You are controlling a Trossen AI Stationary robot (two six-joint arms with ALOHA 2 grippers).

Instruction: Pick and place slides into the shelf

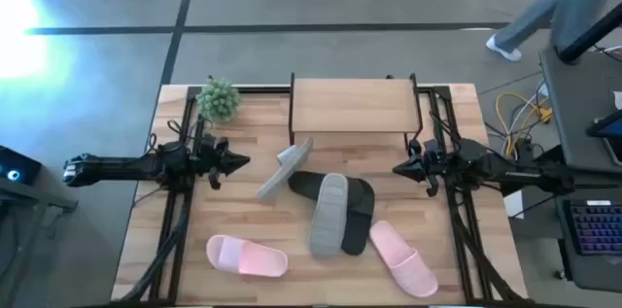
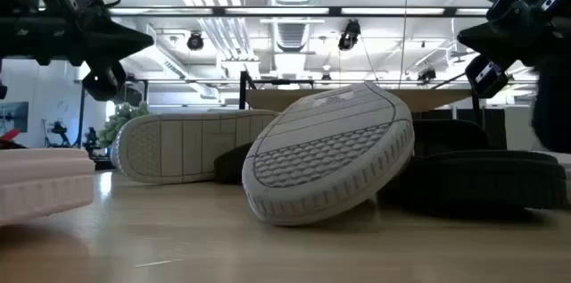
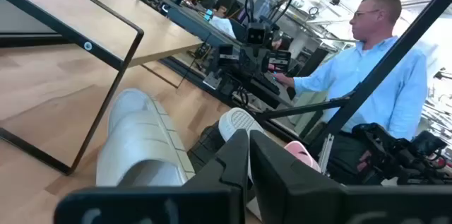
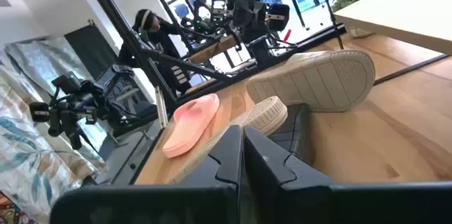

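Note:
The shelf (image 1: 350, 104) stands at the table's far middle. One pale grey slide (image 1: 287, 167) stands on its side edge in front of the shelf, its sole (image 2: 187, 145) facing the near edge. The other grey slide (image 1: 328, 213) lies sole up, tilted across the black pair (image 1: 358, 209). One pink slide (image 1: 248, 255) lies near left and another (image 1: 403, 257) near right. My left gripper (image 1: 243, 161) hovers shut to the left of the pile. My right gripper (image 1: 397, 168) hovers shut to its right. Both point level toward the pile and hold nothing.
A small green plant (image 1: 219, 99) stands at the far left beside the shelf. A person in a light blue shirt (image 3: 367, 61) is beyond the table's right side. Bare tabletop (image 1: 321, 279) shows between the two pink slides at the near edge.

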